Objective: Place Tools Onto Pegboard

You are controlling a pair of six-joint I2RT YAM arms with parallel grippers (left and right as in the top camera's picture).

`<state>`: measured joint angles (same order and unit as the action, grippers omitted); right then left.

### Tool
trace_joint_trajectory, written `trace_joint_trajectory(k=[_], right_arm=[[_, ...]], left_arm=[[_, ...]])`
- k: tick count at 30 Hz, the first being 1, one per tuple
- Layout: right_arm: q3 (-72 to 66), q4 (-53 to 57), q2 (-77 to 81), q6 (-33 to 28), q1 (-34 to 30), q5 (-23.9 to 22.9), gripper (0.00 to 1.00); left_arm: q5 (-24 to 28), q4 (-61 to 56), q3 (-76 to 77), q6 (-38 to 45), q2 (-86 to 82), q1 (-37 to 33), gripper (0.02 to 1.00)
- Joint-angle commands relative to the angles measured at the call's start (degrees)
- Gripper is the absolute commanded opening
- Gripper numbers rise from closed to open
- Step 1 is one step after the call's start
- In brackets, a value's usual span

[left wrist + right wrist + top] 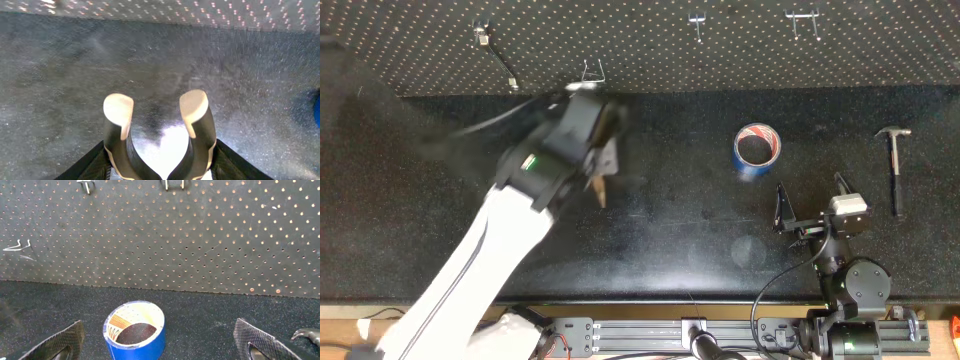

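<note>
A blue tape roll (pixel 756 148) lies on the black mat below the pegboard (pixel 640 40), its hole facing up. A hammer (pixel 895 165) lies at the far right with its head toward the board. My left gripper (pixel 602 170) hovers over bare mat left of the roll, near the board's foot. It is half open (pixel 156 106), with a pale-tipped, two-pronged thing between its fingers. My right gripper (pixel 812 200) hovers at the right, open wide (pixel 161 347). The tape roll (pixel 134 330) is just ahead of it, and the hammer head (pixel 306 334) is off to one side.
Metal hooks stick out of the pegboard (pixel 160 240) at the top middle (pixel 697 20) and top right (pixel 803 18). A wire hook (pixel 592 70) is near my left gripper. A thin dark item (pixel 498 60) hangs at the board's left.
</note>
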<state>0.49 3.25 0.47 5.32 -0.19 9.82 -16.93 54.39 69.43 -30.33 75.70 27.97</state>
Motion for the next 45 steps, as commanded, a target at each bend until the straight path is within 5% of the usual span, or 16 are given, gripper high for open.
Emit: trace_joint_trajectory(k=[1, 9, 19, 45], right_arm=[[-0.17, 0.20, -0.42, 0.44, 0.33, 0.26, 0.978], [-0.17, 0.20, -0.42, 0.44, 0.33, 0.26, 0.978], [-0.17, 0.20, -0.42, 0.44, 0.33, 0.26, 0.978], [-0.17, 0.20, -0.42, 0.44, 0.33, 0.26, 0.978]], left_arm=[[-6.36, -9.01, -16.28, -0.70, -13.38, -4.68, 0.027], [-20.44, -46.16, -18.32, 13.25, -5.18, -4.81, 0.027], [-15.89, -81.31, -18.32, 22.29, 8.44, -7.02, 0.027], [-9.25, -89.44, -18.32, 22.25, 19.93, -8.46, 0.029]])
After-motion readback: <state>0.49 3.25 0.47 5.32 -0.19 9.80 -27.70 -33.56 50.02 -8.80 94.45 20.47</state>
